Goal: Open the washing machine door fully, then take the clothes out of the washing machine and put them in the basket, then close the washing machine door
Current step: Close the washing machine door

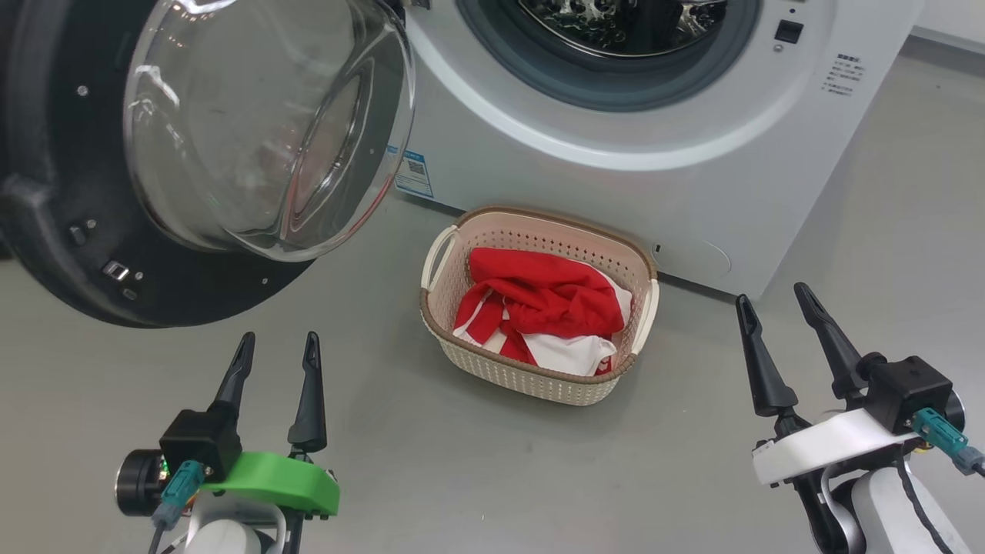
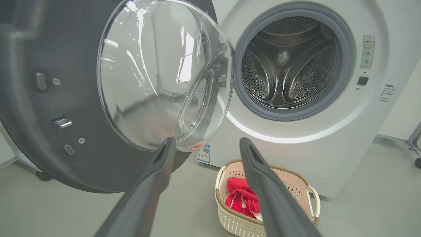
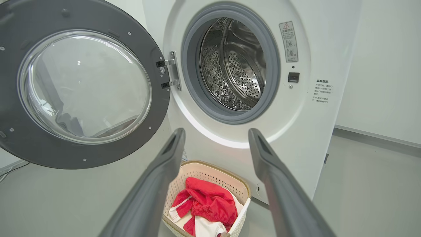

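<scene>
The washing machine (image 1: 554, 177) stands on a grey floor (image 1: 431, 469), and everything else is placed from it. The washing machine door (image 1: 46, 200) hangs swung wide open to the left of the machine's front, held there by a metal hinge (image 3: 169, 70). Its black inner rim and bulging glass bowl (image 1: 262, 123) face outward, away from the machine. To the right of the hinge, the grey rubber ring (image 2: 347, 82) of the machine's mouth frames the perforated steel drum (image 2: 289, 65). A blue label sticker (image 1: 414, 174) sits low on the machine's front panel, beneath the door's edge. The basket (image 1: 539, 221) rests on the floor just in front of the machine, below the mouth; whether it touches the panel cannot be told. The clothes (image 1: 546, 304) lie bunched inside the basket, red fabric on top with white panels and stripe trim showing beneath, so they are out of the machine. Both tools are released and grasp nothing. The left gripper (image 1: 279, 337) hovers farther from the machine than the basket, in front of the open door, its 2 fingers spread and pointing toward the machine. The right gripper (image 1: 771, 293) hovers off the machine's right front corner, its 2 fingers likewise parted and aimed at the machine, apart from the basket.
</scene>
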